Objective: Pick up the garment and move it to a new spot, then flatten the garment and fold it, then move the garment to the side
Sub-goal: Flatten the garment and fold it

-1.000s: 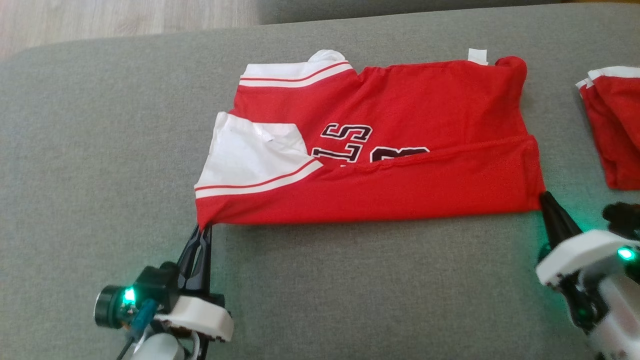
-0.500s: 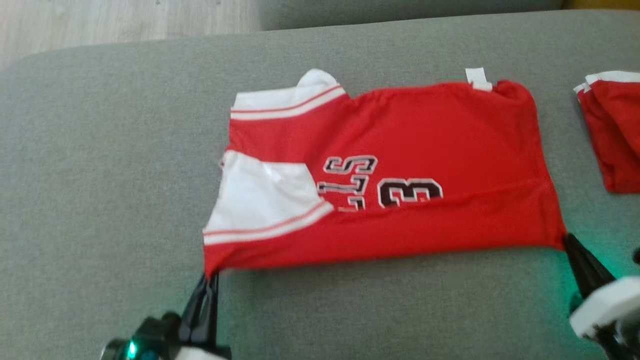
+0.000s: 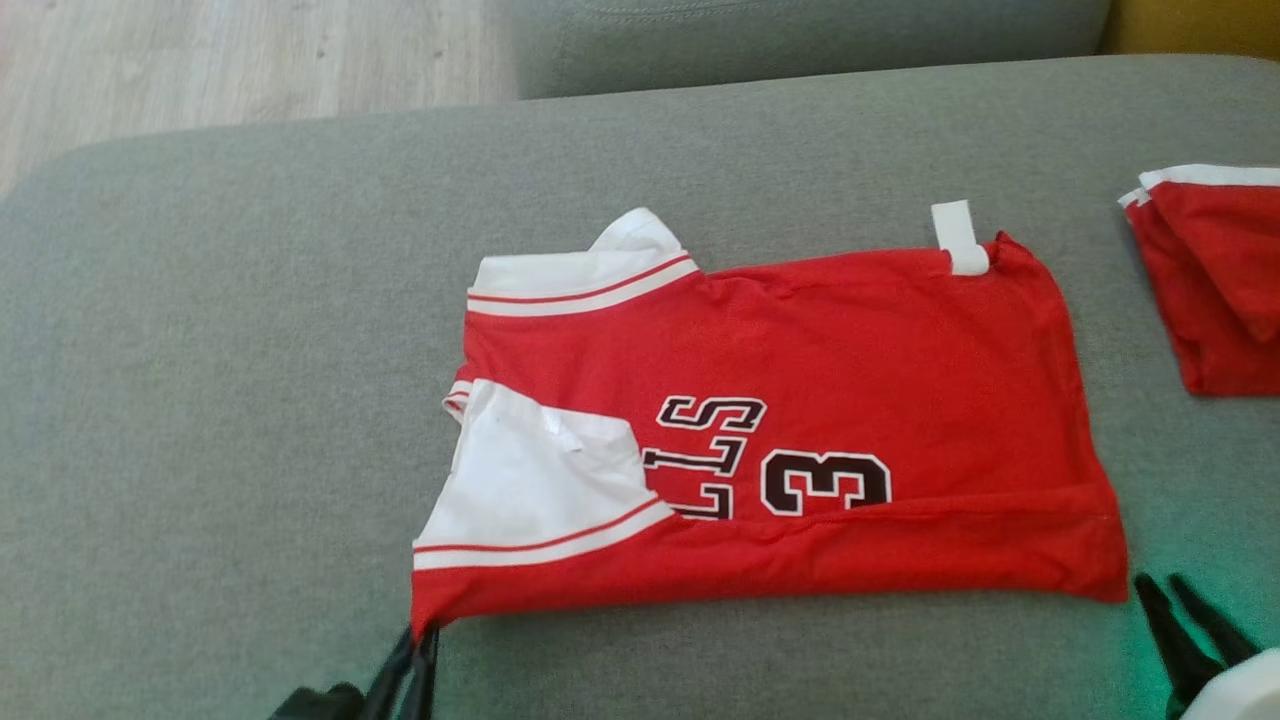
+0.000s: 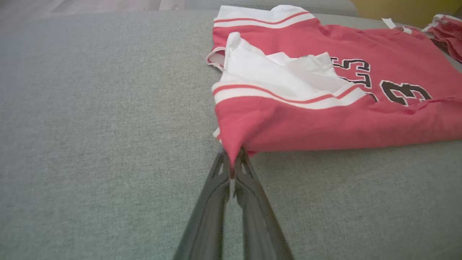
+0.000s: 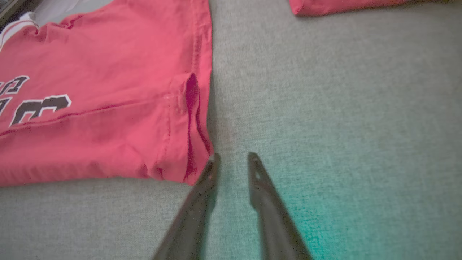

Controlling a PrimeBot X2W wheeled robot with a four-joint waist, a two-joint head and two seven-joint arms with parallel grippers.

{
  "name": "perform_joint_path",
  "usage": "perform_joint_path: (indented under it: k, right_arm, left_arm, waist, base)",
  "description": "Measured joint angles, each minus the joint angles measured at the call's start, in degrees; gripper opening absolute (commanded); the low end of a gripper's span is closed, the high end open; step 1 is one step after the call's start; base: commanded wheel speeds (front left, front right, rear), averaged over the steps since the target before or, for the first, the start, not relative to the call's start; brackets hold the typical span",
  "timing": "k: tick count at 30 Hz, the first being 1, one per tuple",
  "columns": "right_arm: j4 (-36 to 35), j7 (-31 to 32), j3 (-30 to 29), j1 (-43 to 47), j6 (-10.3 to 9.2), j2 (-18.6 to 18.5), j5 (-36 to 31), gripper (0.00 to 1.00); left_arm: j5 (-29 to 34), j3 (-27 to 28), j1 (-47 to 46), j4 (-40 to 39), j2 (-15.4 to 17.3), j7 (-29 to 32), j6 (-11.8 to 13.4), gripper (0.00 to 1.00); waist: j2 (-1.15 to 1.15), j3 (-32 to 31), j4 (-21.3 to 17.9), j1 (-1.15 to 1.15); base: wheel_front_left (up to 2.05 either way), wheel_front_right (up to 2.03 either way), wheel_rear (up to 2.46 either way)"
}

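Observation:
The garment (image 3: 850,380) is a red jersey with white sleeve panels and black lettering, lying folded on the grey cushion (image 3: 200,400). Its near edge is turned over the print. My left gripper (image 3: 418,640) is shut on the garment's near left corner, and the pinched red cloth (image 4: 231,151) shows between the fingertips in the left wrist view. My right gripper (image 3: 1160,590) stands open just off the near right corner. In the right wrist view its fingertips (image 5: 214,160) are parted beside the corner (image 5: 195,166), holding nothing.
A second red and white garment (image 3: 1210,280) lies folded at the right edge of the cushion, also seen as a red strip (image 5: 343,5) in the right wrist view. Wooden floor (image 3: 200,60) lies beyond the cushion's far left edge.
The head camera has tilted, so the picture has shifted. The garment was drawn toward me. My right gripper has let go of the near right corner and opened; the left still holds its corner.

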Motion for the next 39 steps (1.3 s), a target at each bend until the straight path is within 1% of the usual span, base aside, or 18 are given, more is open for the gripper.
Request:
perform_joint_path:
  k: [4, 6, 8, 9, 11, 13, 14, 17, 19, 20, 21, 23, 26, 30, 33, 35, 39]
  right_arm:
    - [-2.2, 0.5, -3.1, 0.0, 0.00, 1.9, -2.8, 1.00]
    - [-3.4, 0.5, -4.5, 0.0, 0.00, 2.8, -4.3, 1.00]
    - [-4.5, 0.8, -5.7, 0.0, 0.00, 3.3, -6.0, 1.00]
    - [-5.1, 0.9, -6.2, -0.1, 0.00, 3.5, -6.8, 1.00]
    - [-6.3, 1.3, -6.8, -0.3, 0.00, 4.4, -8.3, 1.00]
    - [-7.3, 2.0, -6.7, -0.7, 0.00, 5.1, -9.6, 1.00]
    - [-7.9, 2.4, -6.5, -1.2, 0.00, 5.5, -10.1, 1.00]
    - [-9.3, 3.0, -5.8, -4.3, 0.00, 6.2, -11.1, 1.00]
    - [-10.1, 3.6, -5.4, -6.9, 0.00, 6.2, -11.5, 1.00]
    - [-10.4, 3.6, -5.1, -8.1, 0.00, 6.2, -11.6, 1.00]
    - [-10.6, 3.7, -4.8, -9.2, 0.00, 6.2, -11.8, 1.00]
    - [-10.9, 3.6, -4.3, -10.5, 0.00, 6.2, -12.0, 1.00]
    - [-10.8, 3.6, -3.7, -11.3, 0.00, 6.2, -12.0, 1.00]
    - [-9.5, 3.3, -3.3, -11.5, 0.00, 6.4, -12.0, 1.00]
    - [-8.7, 2.4, -3.3, -12.1, 0.00, 6.5, -12.0, 1.00]
    - [-8.3, 2.2, -3.2, -12.1, 0.00, 6.6, -12.0, 1.00]
    - [-7.4, 1.8, -2.8, -12.2, 0.00, 6.6, -11.9, 1.00]
  left_arm:
    - [0.0, -0.1, 0.2, -1.5, 1.2, 1.6, 0.8, 1.00]
    - [0.1, 0.5, 0.0, -3.1, 2.4, 1.9, 0.9, 1.00]
    - [0.8, 1.6, -1.5, -4.7, 4.3, 2.5, 0.8, 1.00]
    - [1.1, 2.6, -3.1, -5.4, 5.2, 2.7, 0.4, 1.00]
    - [1.5, 3.7, -8.4, -6.7, 7.4, 4.5, -1.3, 1.00]
    - [1.5, 4.4, -15.7, -7.7, 8.3, 7.2, -3.7, 1.00]
    - [1.5, 4.3, -19.8, -7.5, 8.7, 9.3, -5.6, 1.00]
    - [-0.9, 3.4, -31.3, -4.3, 8.9, 15.1, -12.3, 1.00]
    - [-4.7, 2.4, -37.6, 0.0, 8.2, 19.5, -17.0, 1.00]
    - [-6.4, 2.0, -40.1, 2.4, 7.6, 21.9, -18.9, 1.00]
    - [-7.8, 1.5, -42.3, 4.9, 7.2, 24.4, -20.3, 1.00]
    - [-9.0, 0.2, -46.2, 9.5, 7.1, 29.2, -22.1, 1.00]
    - [-10.4, -0.8, -50.4, 15.5, 7.2, 34.7, -23.1, 1.00]
    - [-11.8, -2.0, -51.9, 20.9, 8.1, 39.3, -23.9, 1.00]
    - [-12.1, -2.8, -51.8, 23.0, 9.3, 40.5, -24.3, 1.00]
    - [-11.9, -2.9, -51.8, 23.5, 9.9, 40.2, -24.3, 1.00]
    - [-12.9, -2.7, -51.6, 23.9, 9.8, 39.9, -24.3, 1.00]
  waist:
    - [0.00, -0.6, -0.8, 0.00]
    - [0.00, -0.6, -1.1, 0.00]
    - [0.00, -0.3, -1.3, 0.00]
    - [0.00, 0.0, -1.4, 0.00]
    - [0.00, 0.8, -1.6, 0.00]
    - [0.00, 1.7, -1.9, 0.01]
    - [0.00, 2.3, -2.2, 0.01]
    - [0.00, 4.1, -3.1, 0.01]
    - [0.00, 5.4, -4.0, 0.02]
    - [0.00, 6.0, -4.5, 0.02]
    - [0.00, 6.6, -5.0, 0.02]
    - [0.00, 7.9, -6.2, 0.02]
    - [0.00, 9.8, -8.0, 0.02]
    - [0.00, 11.8, -10.3, 0.02]
    - [0.00, 12.5, -11.6, 0.02]
    - [0.00, 12.8, -12.1, 0.01]
    - [0.00, 12.8, -12.4, 0.00]
  base:
    - [0.00, 0.00, 0.00]
    - [0.00, 0.00, 0.00]
    - [0.00, 0.00, 0.00]
    - [0.00, 0.00, 0.00]
    - [0.00, 0.00, 0.00]
    - [0.00, 0.00, 0.00]
    - [0.00, 0.00, 0.00]
    - [0.00, 0.00, 0.00]
    - [0.00, 0.00, 0.00]
    - [0.00, 0.00, 0.00]
    - [0.00, 0.00, 0.00]
    - [0.00, 0.00, 0.00]
    - [0.00, 0.00, 0.00]
    - [0.00, 0.00, 0.00]
    - [0.00, 0.00, 0.00]
    - [0.00, 0.00, 0.00]
    - [0.00, 0.00, 0.00]
